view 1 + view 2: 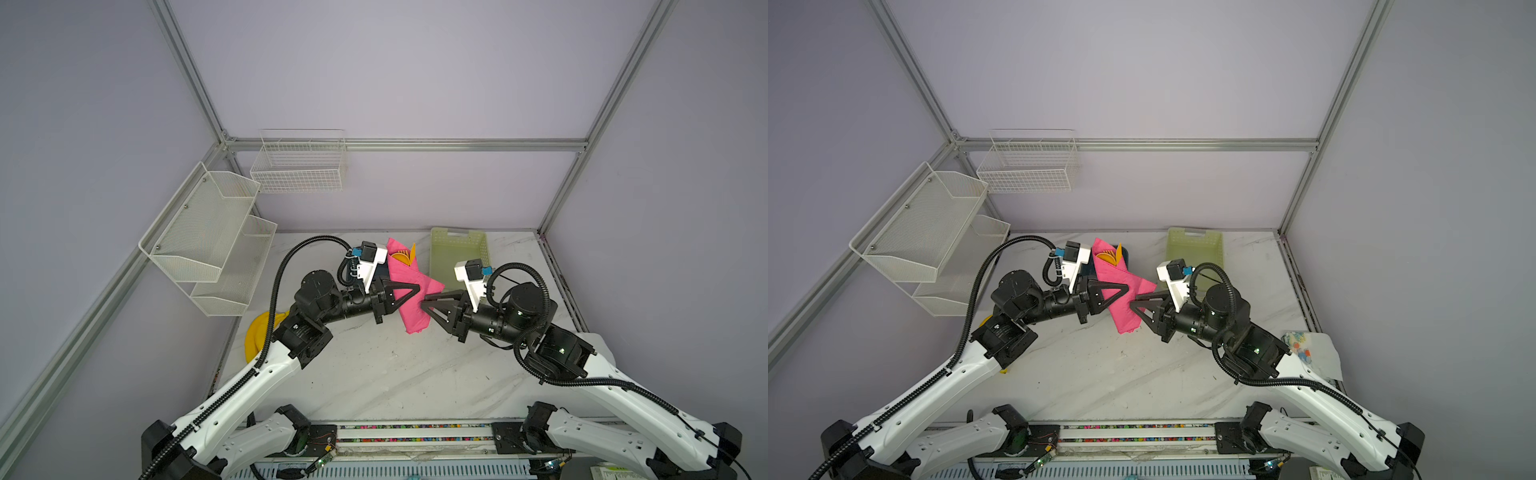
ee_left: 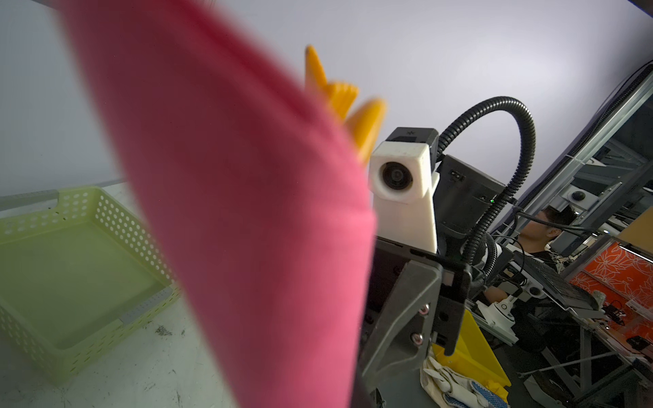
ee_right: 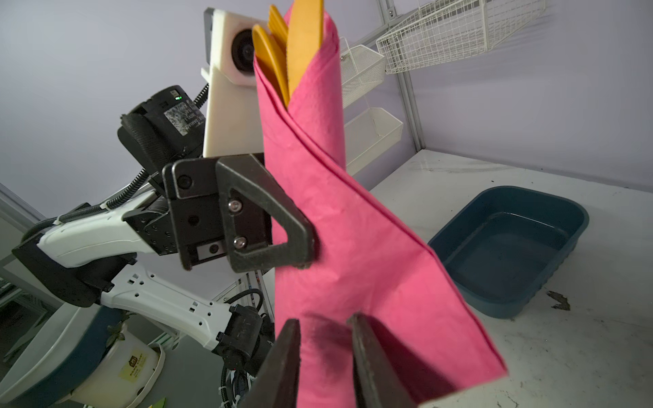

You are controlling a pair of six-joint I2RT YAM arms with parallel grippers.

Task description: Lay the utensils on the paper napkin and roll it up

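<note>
The pink paper napkin [image 1: 409, 291] [image 1: 1121, 303] is rolled around the orange utensils [image 1: 405, 257] [image 1: 1111, 255] and hangs tilted above the table. My left gripper [image 1: 417, 291] [image 1: 1125, 291] is shut on the roll's middle; the right wrist view shows its finger pressed into the paper [image 3: 304, 247]. A spoon bowl, fork tines and a knife tip stick out of the roll's upper end [image 3: 300, 46] [image 2: 367, 123]. My right gripper [image 1: 426, 303] [image 1: 1133, 303] [image 3: 325, 325] is open at the roll's lower part, its fingers apart beside the paper. The napkin [image 2: 247, 212] hides my left jaws in the left wrist view.
A pale green basket [image 1: 457, 253] [image 2: 70, 265] stands at the back right. A dark blue tub [image 3: 505, 247] sits behind the roll. A yellow banana [image 1: 255, 332] lies under my left arm. White mesh shelves [image 1: 208, 241] and a wire basket [image 1: 299, 166] hang on the walls.
</note>
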